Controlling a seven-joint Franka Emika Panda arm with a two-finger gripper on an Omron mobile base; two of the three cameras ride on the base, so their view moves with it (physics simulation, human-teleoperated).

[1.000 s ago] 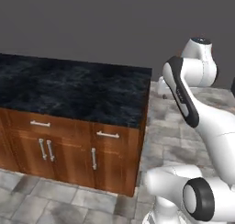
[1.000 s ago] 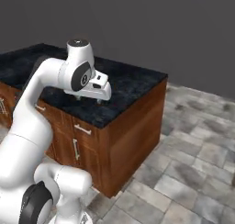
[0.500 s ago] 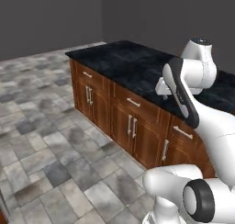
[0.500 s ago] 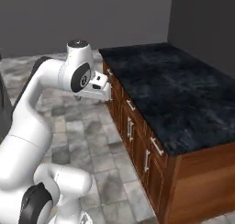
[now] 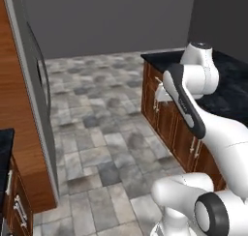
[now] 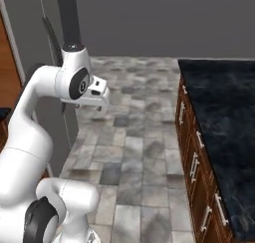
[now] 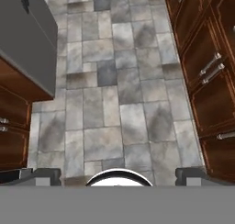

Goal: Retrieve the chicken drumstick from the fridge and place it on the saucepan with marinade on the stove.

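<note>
The robot's claw hung released and empty above the tiled floor beside the closed grey fridge, evidently carried clear for the approach; the chicken drumstick, presumably inside the fridge, was out of sight.

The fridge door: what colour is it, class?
Plain light grey, with a long dark handle; the fridge shows best in the right base view.
</note>
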